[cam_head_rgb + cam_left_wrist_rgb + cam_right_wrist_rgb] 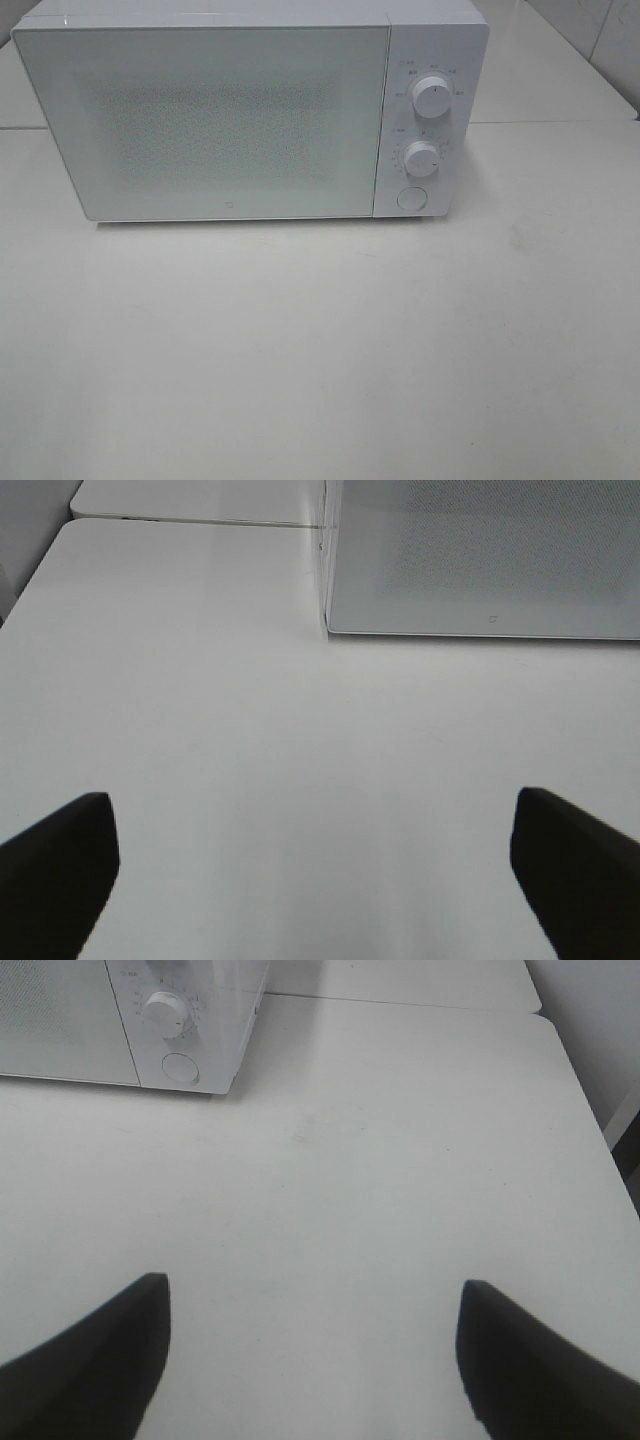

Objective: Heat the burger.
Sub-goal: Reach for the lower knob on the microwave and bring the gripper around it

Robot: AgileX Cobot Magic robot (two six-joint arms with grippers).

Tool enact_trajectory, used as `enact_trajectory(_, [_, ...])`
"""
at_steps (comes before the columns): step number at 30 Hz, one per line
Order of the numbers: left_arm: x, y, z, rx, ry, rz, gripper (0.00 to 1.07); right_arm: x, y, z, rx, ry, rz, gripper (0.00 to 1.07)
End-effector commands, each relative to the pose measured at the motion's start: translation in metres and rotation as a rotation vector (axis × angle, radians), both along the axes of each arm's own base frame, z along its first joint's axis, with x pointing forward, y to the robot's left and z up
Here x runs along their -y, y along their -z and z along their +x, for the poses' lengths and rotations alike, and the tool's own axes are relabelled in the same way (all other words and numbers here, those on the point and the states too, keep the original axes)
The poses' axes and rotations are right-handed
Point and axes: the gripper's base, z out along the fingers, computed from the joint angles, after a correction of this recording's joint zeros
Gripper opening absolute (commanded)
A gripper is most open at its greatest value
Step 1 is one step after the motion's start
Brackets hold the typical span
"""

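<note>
- Exterior high view: a white microwave oven [250, 110] is shown at the back of a pale table [320, 350], with its door [200, 120] shut flush. Neither arm is seen here.
- The burger is not shown in any view. Whether it lies behind the speckled door cannot be told.
- To the right of the door are set an upper dial [431, 96], a lower dial [421, 158] and, beneath them, a round button [411, 198], judged to be the door release.
- Left wrist view: the left gripper [312, 820] is held spread wide and empty over bare table, facing the oven's left front corner.
- Right wrist view: the right gripper [312, 1295] is likewise spread wide and empty. It is aimed toward the control end, a placement judged to suit working the button or dials.
- Nothing is seen on the table between either gripper and the oven. Only the shut door is judged to bar the cavity.
</note>
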Motion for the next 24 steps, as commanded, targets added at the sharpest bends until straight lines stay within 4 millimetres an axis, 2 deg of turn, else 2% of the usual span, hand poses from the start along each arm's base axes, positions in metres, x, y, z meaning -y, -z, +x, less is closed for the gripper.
enact_trajectory(1, [0.001, 0.0, -0.003, 0.033, -0.003, -0.009, 1.0, 0.0, -0.001, -0.003, 0.039, -0.003, -0.006, 0.76])
enact_trajectory(16, [0.001, 0.0, -0.003, 0.033, -0.003, -0.009, 1.0, 0.0, -0.001, -0.003, 0.04, -0.002, 0.006, 0.76])
enact_trajectory(22, [0.0, 0.0, -0.002, 0.027, -0.003, -0.01, 1.0, 0.0, -0.016, 0.0, 0.144, -0.003, 0.007, 0.76])
enact_trajectory(24, [0.0, 0.0, -0.002, 0.027, -0.003, -0.01, 1.0, -0.001, -0.02, 0.007, 0.179, -0.007, 0.007, 0.76])
